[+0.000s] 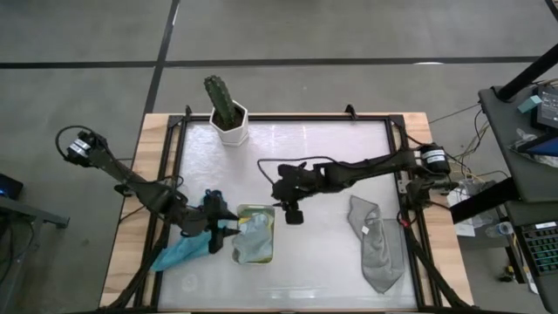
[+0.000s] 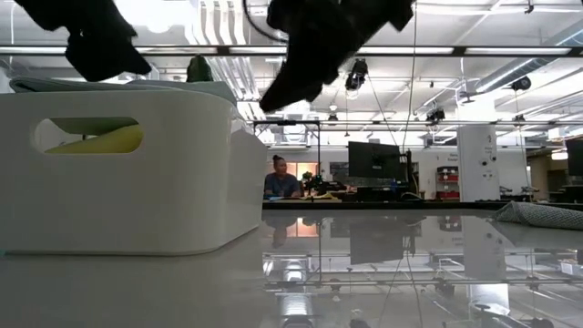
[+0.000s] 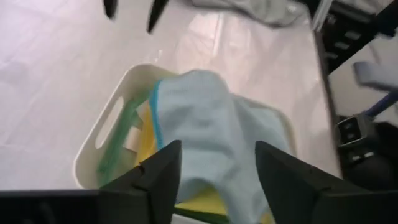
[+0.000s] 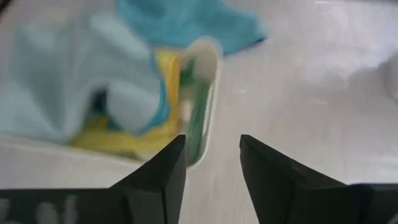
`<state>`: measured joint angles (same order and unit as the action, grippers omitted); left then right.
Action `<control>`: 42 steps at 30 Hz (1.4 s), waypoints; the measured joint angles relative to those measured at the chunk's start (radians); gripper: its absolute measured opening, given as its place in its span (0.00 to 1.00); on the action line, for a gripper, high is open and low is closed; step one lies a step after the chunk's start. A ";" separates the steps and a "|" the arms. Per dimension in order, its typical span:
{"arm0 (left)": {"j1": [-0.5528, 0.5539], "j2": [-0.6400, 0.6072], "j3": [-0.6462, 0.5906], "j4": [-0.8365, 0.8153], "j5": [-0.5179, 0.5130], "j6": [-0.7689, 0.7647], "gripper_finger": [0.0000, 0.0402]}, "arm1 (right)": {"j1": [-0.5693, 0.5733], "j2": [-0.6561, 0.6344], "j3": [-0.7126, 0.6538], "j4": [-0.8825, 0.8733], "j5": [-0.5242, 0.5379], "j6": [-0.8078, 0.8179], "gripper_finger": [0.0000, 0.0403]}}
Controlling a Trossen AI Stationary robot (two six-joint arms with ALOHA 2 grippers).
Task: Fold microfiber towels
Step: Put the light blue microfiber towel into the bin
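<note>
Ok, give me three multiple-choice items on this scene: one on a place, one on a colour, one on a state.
1. Where does the grey towel lie?
A. in the white tray
B. on the table, right of the tray
C. under the cactus

2. What colour is the top towel in the white tray?
A. red
B. black
C. light blue

3. How are the left hand's jaws?
A. open, holding nothing
B. shut on the grey towel
C. shut on the cactus

B: it lies loose on the bare table. C: the wrist views show it. A: the fingers stand apart.
</note>
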<state>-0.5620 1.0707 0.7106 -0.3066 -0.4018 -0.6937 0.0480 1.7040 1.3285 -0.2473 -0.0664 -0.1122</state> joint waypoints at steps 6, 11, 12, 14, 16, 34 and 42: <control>0.006 0.062 -0.003 0.012 -0.022 0.027 0.35 | -0.010 0.051 0.001 0.033 -0.158 -0.154 0.38; 0.006 0.098 -0.003 0.033 -0.026 0.022 0.30 | -0.009 0.060 -0.001 0.061 -0.228 -0.167 0.41; 0.006 0.099 -0.003 0.039 -0.026 0.022 0.29 | -0.008 0.067 -0.002 0.084 -0.256 -0.168 0.42; 0.006 0.100 -0.003 0.048 -0.026 0.022 0.28 | -0.003 0.079 -0.002 0.116 -0.277 -0.160 0.43; 0.006 0.099 -0.003 0.048 -0.026 0.023 0.27 | 0.001 0.104 -0.002 0.156 -0.275 -0.143 0.43; 0.006 0.096 -0.001 0.065 -0.058 0.088 0.26 | 0.012 0.156 0.006 0.252 -0.190 -0.253 0.04; 0.006 0.090 0.011 0.068 -0.076 0.142 0.26 | 0.078 0.118 0.006 0.244 0.013 -0.616 0.02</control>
<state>-0.5556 1.1606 0.7212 -0.2390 -0.4778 -0.5514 0.1260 1.8222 1.3346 -0.0037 -0.0536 -0.7279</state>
